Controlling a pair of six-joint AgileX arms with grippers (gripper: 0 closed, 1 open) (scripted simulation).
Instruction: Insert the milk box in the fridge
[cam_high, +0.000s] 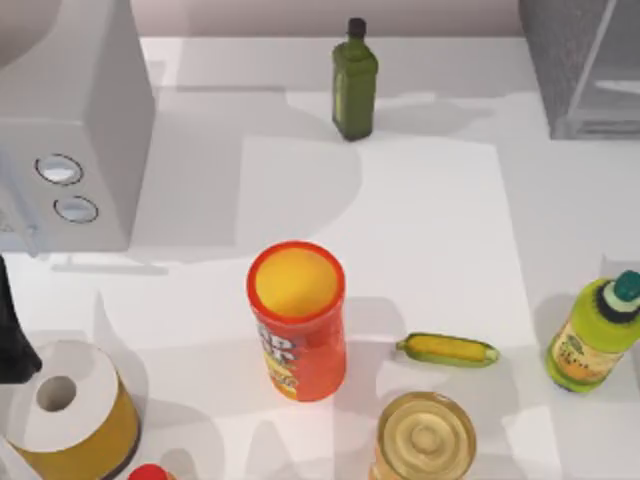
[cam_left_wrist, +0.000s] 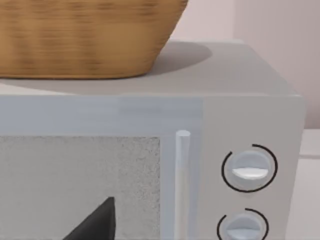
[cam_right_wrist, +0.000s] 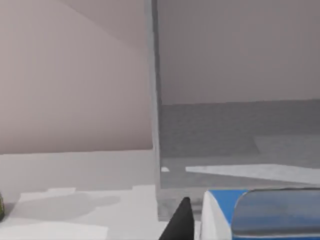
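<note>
Milk box at the open fridge's mouth, right arm working.

Top view: speckled grey fridge (cam_high: 570, 60) at back right, smooth microwave (cam_high: 70, 120) left. Left wrist view: left gripper's dark fingertip (cam_left_wrist: 97, 222) before the microwave's two dials; jaw spread cannot be told. Right wrist view: glossy blue-and-white milk box (cam_right_wrist: 260, 215) beside the right gripper's black fingertip (cam_right_wrist: 180, 222), just before the fridge's threshold; grip unclear.

Overhead looks down (wrists near microwave (cam_left_wrist: 200, 150), fridge (cam_right_wrist: 225, 140)).

Fridge (cam_high: 575, 60) stands at the table's (cam_high: 430, 230) far right corner, microwave (cam_high: 75, 130) far left, bottle (cam_high: 354, 80) between them, chips can (cam_high: 297, 320) in front.
</note>
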